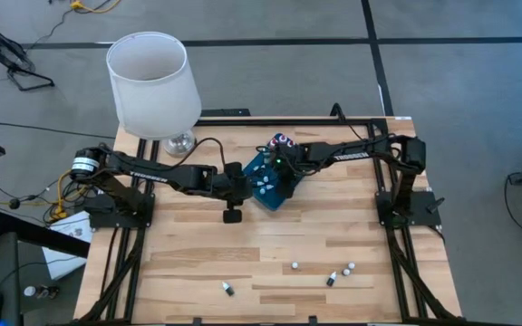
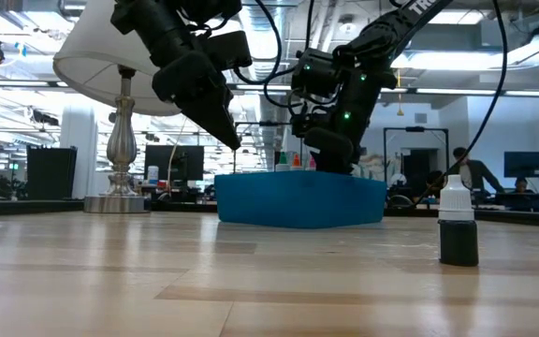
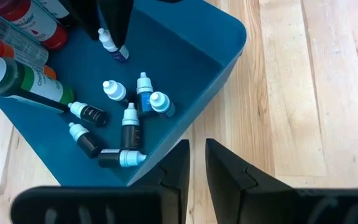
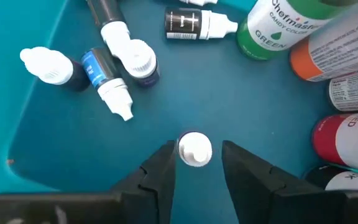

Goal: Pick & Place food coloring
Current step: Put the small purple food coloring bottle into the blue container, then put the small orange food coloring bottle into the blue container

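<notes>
The teal tray (image 1: 275, 195) sits mid-table and holds several tiny food coloring bottles (image 3: 132, 121) lying loose, with larger colour bottles (image 4: 278, 28) at its far end. My right gripper (image 4: 196, 163) reaches down into the tray (image 1: 280, 167), open. Its fingers stand on either side of one small bottle, white cap (image 4: 195, 149) up, purple body (image 3: 120, 53) below. My left gripper (image 3: 196, 163) hangs shut above the tray's left edge (image 2: 234, 142), touching nothing. Several more small bottles (image 1: 331, 279) stand on the table near its front edge, one of them close to the low camera (image 2: 458, 225). My right gripper comes from above, pointing down, with the white-capped bottle (image 4: 195, 149) between its fingertips. A gap shows between the cap and one finger (image 4: 232, 165). Whether the other finger touches the bottle I cannot tell. The bottle stands upright over the tray floor.
A lamp with a white shade (image 1: 152, 81) stands at the table's far left corner, its metal base (image 2: 120, 197) left of the tray. Bare wood lies between the tray and the loose bottles (image 1: 227, 288) near the front edge.
</notes>
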You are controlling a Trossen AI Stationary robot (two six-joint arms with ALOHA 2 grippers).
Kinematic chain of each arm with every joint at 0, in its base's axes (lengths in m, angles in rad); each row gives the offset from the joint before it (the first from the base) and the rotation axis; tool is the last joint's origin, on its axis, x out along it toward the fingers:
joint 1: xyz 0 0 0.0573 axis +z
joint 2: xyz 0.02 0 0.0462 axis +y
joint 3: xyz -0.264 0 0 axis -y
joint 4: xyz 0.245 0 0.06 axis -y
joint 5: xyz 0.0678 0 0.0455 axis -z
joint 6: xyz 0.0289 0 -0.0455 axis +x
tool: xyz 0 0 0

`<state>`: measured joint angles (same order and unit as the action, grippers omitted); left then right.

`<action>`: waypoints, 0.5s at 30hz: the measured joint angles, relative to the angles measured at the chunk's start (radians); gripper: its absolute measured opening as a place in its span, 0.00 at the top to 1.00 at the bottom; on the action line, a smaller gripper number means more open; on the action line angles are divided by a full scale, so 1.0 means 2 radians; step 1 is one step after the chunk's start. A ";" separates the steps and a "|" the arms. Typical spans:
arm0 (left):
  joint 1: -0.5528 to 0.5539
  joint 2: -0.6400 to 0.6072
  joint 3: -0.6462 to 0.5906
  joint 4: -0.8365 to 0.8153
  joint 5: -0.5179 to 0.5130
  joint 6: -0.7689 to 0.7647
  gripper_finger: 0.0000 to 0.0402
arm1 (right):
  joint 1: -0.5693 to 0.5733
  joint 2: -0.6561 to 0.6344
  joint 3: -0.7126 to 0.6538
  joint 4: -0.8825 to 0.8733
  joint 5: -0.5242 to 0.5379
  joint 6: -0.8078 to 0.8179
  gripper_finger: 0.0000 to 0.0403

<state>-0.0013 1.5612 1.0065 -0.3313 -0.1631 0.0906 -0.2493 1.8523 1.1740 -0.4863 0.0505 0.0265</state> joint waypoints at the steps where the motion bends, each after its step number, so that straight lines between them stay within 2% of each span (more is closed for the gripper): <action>1: 0.000 0.000 0.000 0.000 0.000 0.000 0.90 | 0.000 0.000 0.001 -0.001 0.000 0.000 0.67; 8: 0.000 0.000 0.000 0.000 0.000 0.000 0.90 | 0.002 0.000 0.049 -0.046 0.000 -0.002 0.61; 15: 0.000 0.000 0.000 0.000 0.000 0.001 0.90 | 0.029 -0.003 0.095 -0.101 0.002 -0.034 0.60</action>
<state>-0.0013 1.5612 1.0065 -0.3317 -0.1627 0.0924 -0.1919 1.8468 1.3645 -0.6881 0.0538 -0.0420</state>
